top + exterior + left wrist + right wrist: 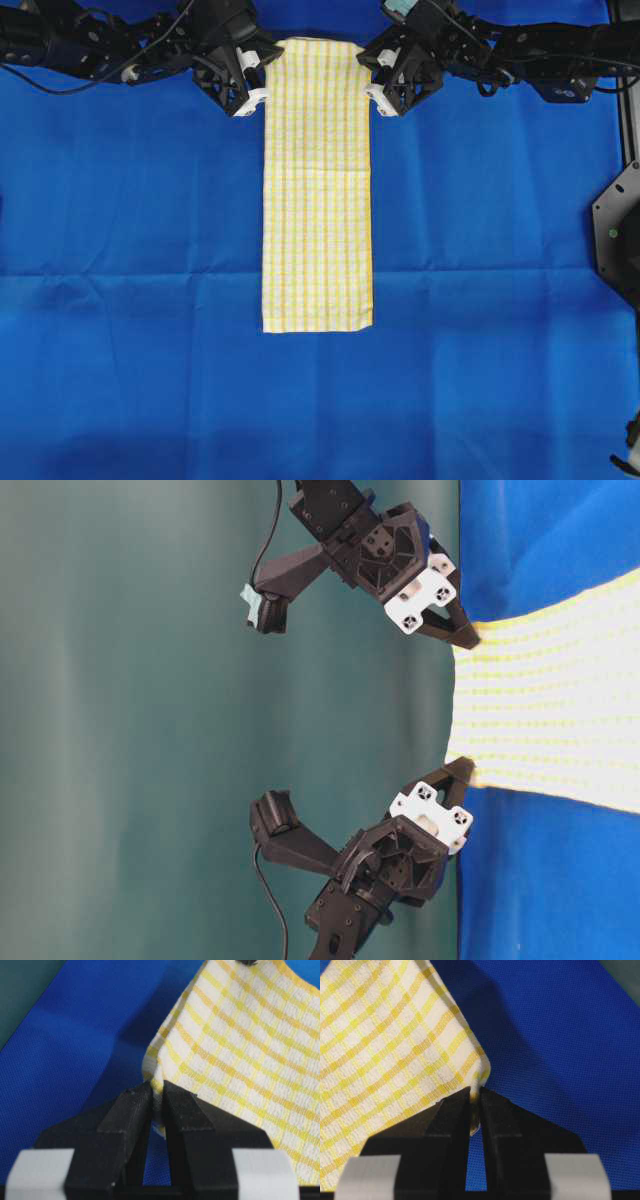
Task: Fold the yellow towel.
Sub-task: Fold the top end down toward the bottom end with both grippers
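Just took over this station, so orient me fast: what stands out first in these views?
A long yellow towel lies lengthwise down the middle of the blue cloth. At its top end the left gripper and right gripper each pinch a corner, jaws shut on the fabric, with that end raised off the cloth.

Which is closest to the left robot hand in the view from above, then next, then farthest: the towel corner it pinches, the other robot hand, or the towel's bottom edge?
1. Pinched top-left corner of the thin yellow-checked woven towel, at the left gripper.
2. Right gripper, across the towel's top.
3. Towel's bottom edge, lowest in the view.
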